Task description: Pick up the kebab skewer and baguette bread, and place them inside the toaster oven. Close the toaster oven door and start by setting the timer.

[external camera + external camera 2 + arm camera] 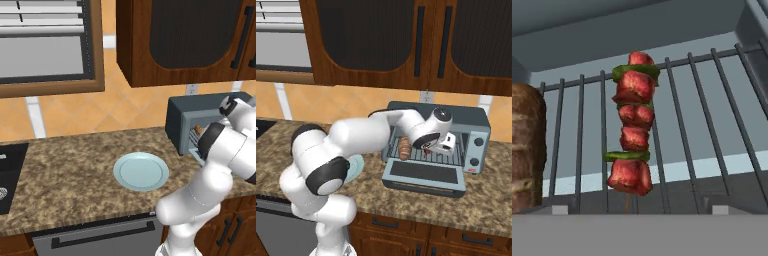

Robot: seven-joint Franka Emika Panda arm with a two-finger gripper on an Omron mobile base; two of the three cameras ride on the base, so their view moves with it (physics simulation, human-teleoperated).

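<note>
Nearest to me, the white arm bends up from the base and reaches forward over the speckled brown counter [65, 165]. A pale blue plate [141, 171] sits bare on that counter, just ahead of the dishwasher front [100, 240]; in the right base view the arm's elbow hides most of it.

Beyond the plate, the toaster oven door [425, 175] lies folded down flat onto the counter. The gripper [432, 146] reaches over it into the mouth of the toaster oven [476, 122], and the wrist blocks much of the opening from me. I cannot see the fingertips, so I cannot tell how the jaws stand.

Inside, in the hand view, the kebab skewer [632, 130] lies on the wire rack [712, 115], red meat chunks with green pieces between, nothing gripping it. The baguette bread [527, 145] lies on the same rack, apart from the skewer, near the oven's left wall.

Farthest off, dark wooden wall cabinets [381, 40] hang above the oven against orange tiles [65, 112].
</note>
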